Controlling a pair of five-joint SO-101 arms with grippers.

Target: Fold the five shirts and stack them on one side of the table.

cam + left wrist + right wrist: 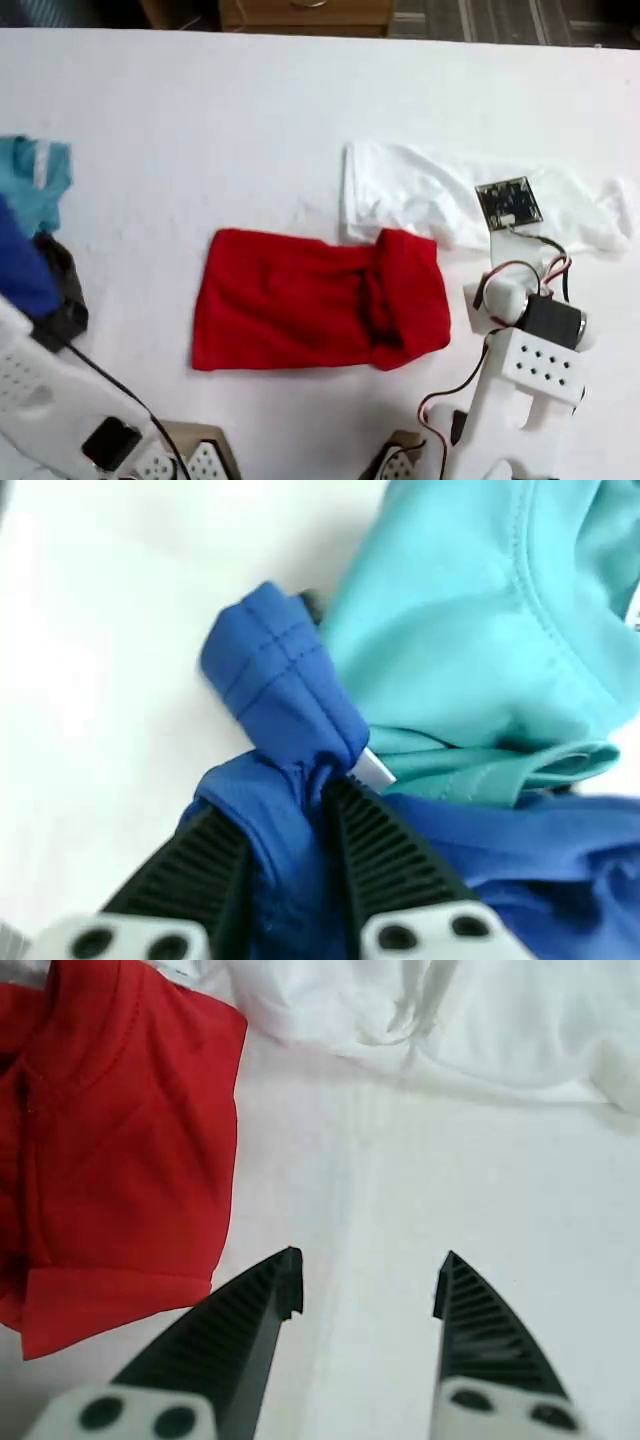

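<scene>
The left end effector (300, 795) pinches a fold of the royal-blue knit shirt (275, 670) at the white tabletop's (200, 120) left edge, touching a crumpled teal shirt (480, 630). The right end effector (368, 1285), spread, hovers over bare tabletop just right of the partly folded red shirt (300, 300), with the rumpled white shirt (420, 190) beyond.

High camera overlooks table (300, 100); wrist cameras close (right shares red shirt (300, 300)).
</scene>
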